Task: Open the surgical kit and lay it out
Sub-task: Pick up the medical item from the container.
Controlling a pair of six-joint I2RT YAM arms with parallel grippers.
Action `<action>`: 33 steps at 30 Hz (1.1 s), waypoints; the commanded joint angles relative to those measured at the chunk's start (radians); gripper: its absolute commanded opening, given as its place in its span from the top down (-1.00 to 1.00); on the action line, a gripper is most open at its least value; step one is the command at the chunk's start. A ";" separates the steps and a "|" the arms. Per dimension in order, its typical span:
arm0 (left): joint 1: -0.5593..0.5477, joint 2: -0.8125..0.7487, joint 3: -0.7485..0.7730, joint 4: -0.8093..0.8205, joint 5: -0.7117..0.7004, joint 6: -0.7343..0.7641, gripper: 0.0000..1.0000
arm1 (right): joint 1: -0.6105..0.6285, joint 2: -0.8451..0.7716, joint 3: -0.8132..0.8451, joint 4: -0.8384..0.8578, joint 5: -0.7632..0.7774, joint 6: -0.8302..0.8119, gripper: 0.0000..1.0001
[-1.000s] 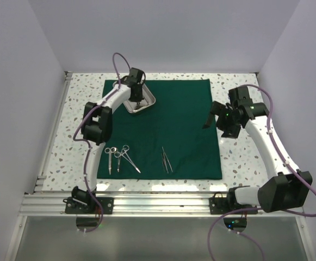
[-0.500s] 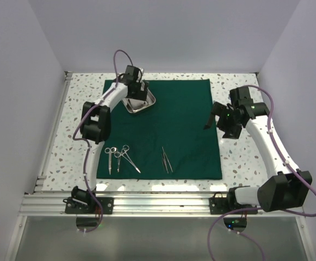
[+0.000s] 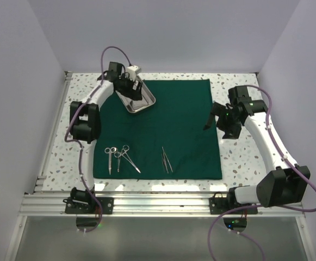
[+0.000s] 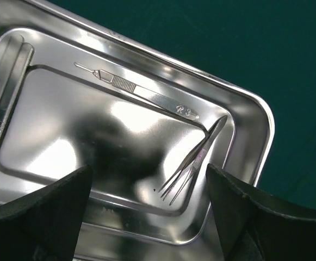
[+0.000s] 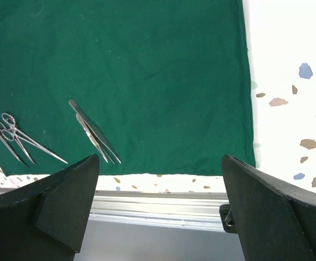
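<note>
The dark green cloth (image 3: 174,125) lies spread flat on the table. At its back left corner stands the steel tray (image 3: 141,102). My left gripper (image 3: 130,89) hangs open over the tray, holding nothing. In the left wrist view the tray (image 4: 245,109) holds a slim flat-handled tool (image 4: 141,92), tweezers (image 4: 196,157) and another instrument (image 4: 2,92) at the left wall, and my left gripper (image 4: 147,217) stands above them. Scissors and forceps (image 3: 117,157) and tweezers (image 3: 166,159) lie on the cloth's near part. My right gripper (image 3: 212,115) hovers open over the cloth's right edge.
The speckled white tabletop (image 3: 245,157) borders the cloth on all sides. An aluminium rail (image 3: 158,204) runs along the near edge. White walls close in the back and both sides. In the right wrist view the cloth's near edge (image 5: 174,173) stops just short of the rail.
My left gripper, shut low in the tray a second ago, has opened and risen a little. The right arm has barely shifted. The instruments on the cloth lie as before.
</note>
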 commanded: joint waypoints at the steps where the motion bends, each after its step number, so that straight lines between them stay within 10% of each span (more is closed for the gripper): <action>1: 0.062 -0.090 0.036 0.036 0.215 0.052 -0.78 | -0.004 0.005 0.038 -0.028 -0.020 -0.010 -0.96; 16: 0.091 -0.112 -0.033 0.003 0.367 0.137 -0.60 | -0.005 -0.001 0.021 -0.027 -0.030 0.009 -0.97; 33: -0.034 -0.107 -0.169 0.026 -0.048 0.250 -0.32 | -0.004 -0.022 -0.026 -0.032 -0.030 0.001 -0.97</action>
